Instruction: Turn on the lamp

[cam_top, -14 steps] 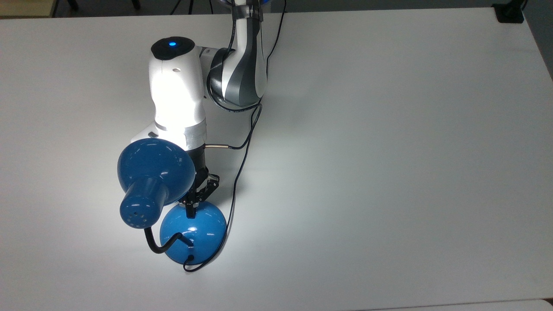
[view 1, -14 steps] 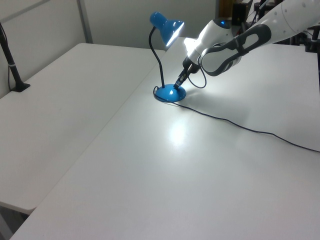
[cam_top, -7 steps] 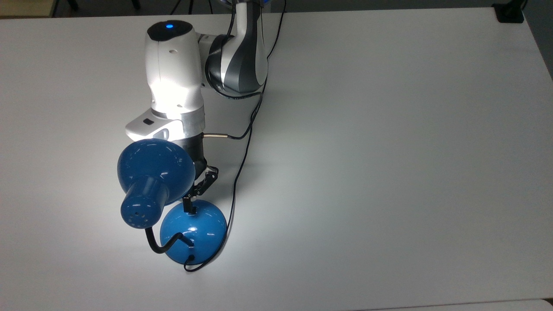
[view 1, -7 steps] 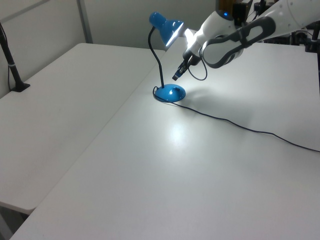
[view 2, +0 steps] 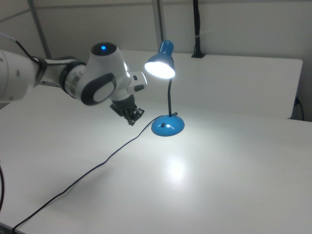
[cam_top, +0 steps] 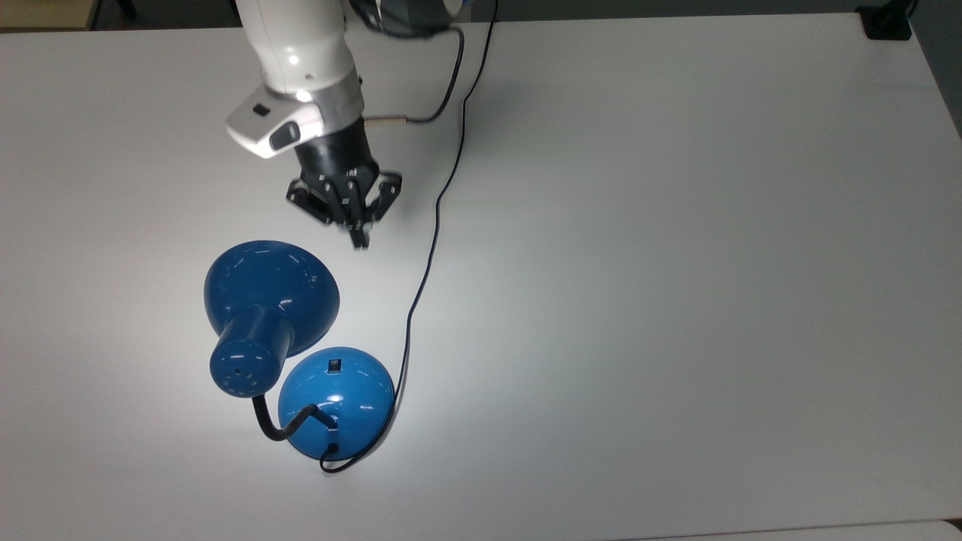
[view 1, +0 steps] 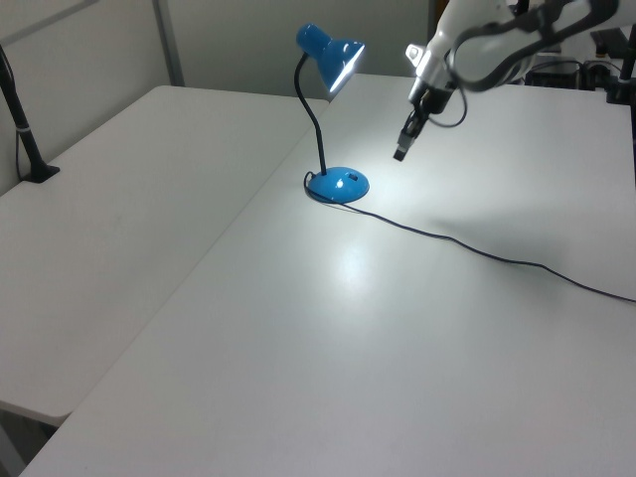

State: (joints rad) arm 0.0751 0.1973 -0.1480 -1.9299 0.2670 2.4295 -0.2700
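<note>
one lit lamp [cam_top: 334, 398] stands on the desk [cam_top: 676, 300], and the one gripper [cam_top: 361, 237], fingers clenched, has lifted off its base since a second ago.

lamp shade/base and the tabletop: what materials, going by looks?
Lamp: shade and base look like glossy blue-painted metal or hard plastic, with sharp highlights; I cannot tell which. The gooseneck looks matte black. Table: smooth matte white, likely laminate, spreading the lamp's glow softly.
</note>
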